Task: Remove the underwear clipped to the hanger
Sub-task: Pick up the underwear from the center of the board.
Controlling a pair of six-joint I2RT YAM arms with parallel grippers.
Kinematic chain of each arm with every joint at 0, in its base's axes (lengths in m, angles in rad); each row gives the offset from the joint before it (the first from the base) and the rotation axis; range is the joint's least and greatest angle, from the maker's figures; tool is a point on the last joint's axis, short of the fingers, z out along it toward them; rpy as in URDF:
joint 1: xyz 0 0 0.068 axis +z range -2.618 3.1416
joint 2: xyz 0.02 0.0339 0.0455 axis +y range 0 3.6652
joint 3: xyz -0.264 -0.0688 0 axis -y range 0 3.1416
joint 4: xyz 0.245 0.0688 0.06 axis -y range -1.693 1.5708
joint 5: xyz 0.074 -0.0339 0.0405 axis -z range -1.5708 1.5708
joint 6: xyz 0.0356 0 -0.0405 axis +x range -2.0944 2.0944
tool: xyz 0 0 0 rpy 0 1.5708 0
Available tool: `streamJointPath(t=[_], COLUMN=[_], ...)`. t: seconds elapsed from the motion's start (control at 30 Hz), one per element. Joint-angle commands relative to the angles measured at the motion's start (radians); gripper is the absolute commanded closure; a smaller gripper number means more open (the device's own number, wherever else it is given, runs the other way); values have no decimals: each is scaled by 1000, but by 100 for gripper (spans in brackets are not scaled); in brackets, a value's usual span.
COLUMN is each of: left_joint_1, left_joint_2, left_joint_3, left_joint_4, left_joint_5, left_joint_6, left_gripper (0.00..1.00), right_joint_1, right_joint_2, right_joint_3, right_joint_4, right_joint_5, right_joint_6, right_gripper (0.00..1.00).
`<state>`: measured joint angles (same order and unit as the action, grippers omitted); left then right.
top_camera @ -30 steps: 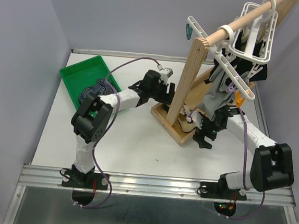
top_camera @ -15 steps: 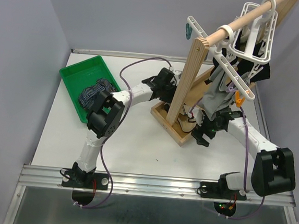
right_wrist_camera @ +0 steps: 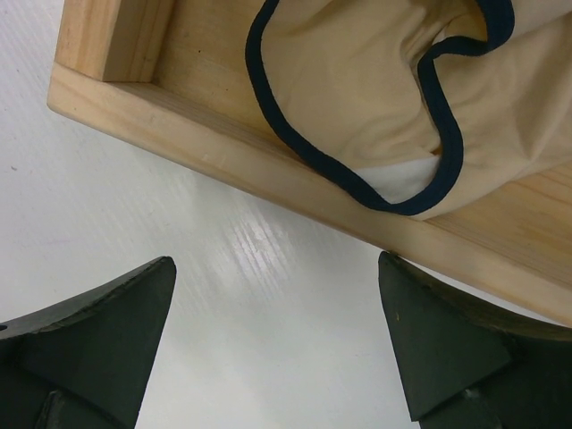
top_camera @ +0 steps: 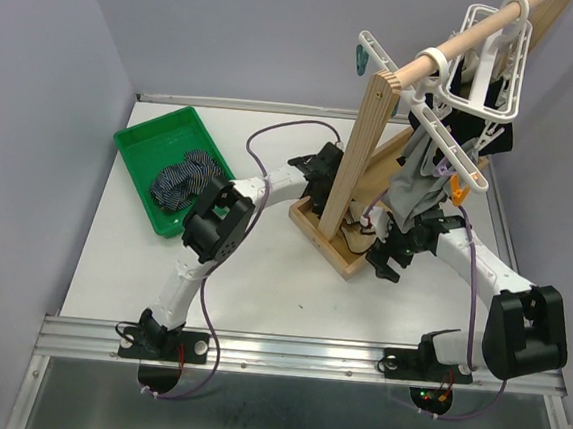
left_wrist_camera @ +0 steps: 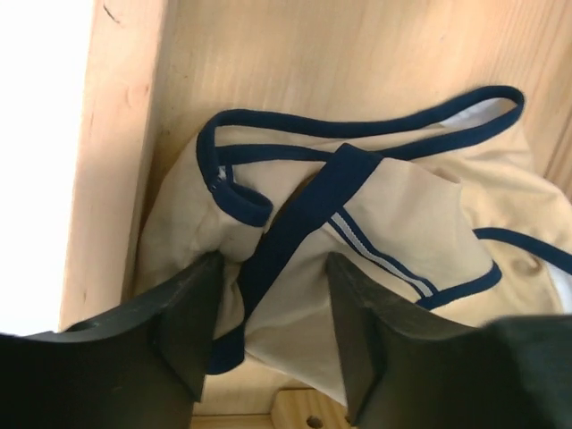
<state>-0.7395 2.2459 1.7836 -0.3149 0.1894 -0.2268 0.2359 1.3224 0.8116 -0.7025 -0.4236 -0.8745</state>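
Observation:
Tan underwear (left_wrist_camera: 393, 223) with navy trim lies crumpled in the wooden rack's base (top_camera: 358, 238). My left gripper (left_wrist_camera: 273, 268) reaches in behind the rack's post (top_camera: 332, 178). Its fingers stand apart on either side of a fold of the tan cloth and touch it. My right gripper (right_wrist_camera: 275, 264) hangs wide open over the white table, just in front of the base (top_camera: 388, 264), holding nothing. The tan underwear (right_wrist_camera: 357, 80) shows above it. Grey underwear (top_camera: 415, 181) and black underwear (top_camera: 497, 102) hang clipped to the white hanger (top_camera: 452, 154).
A green tray (top_camera: 153, 138) at the back left holds navy striped underwear (top_camera: 181, 180). The wooden rack's upright post (top_camera: 357, 150) and rod stand between the two arms. A purple wall closes the left side.
My left arm moved lower at the rack's base behind the post, and its jaws narrowed around the tan cloth. The right arm barely shifted.

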Motion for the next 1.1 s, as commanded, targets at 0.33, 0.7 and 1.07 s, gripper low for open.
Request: streamJointPath(t=[0.33,0.7,1.07], left_joint_1=[-14,66,244], left_joint_2=[-115,-439,-772], left_joint_3=[-44,-266,-460], left_joint_4=[103,335,436], left_joint_5=[-54,41,21], left_joint_6=[52,-48,-85], left_gripper=[100,100,100], right_joint_1=[2,3,3], right_joint_2=[-43,-101,-97], right_joint_3=[-40,-69,-75], right_joint_4=[51,49,49], right_joint_5=[-20,-73,-67], right_joint_6=[19,-11,-15], right_gripper=[0,0,0])
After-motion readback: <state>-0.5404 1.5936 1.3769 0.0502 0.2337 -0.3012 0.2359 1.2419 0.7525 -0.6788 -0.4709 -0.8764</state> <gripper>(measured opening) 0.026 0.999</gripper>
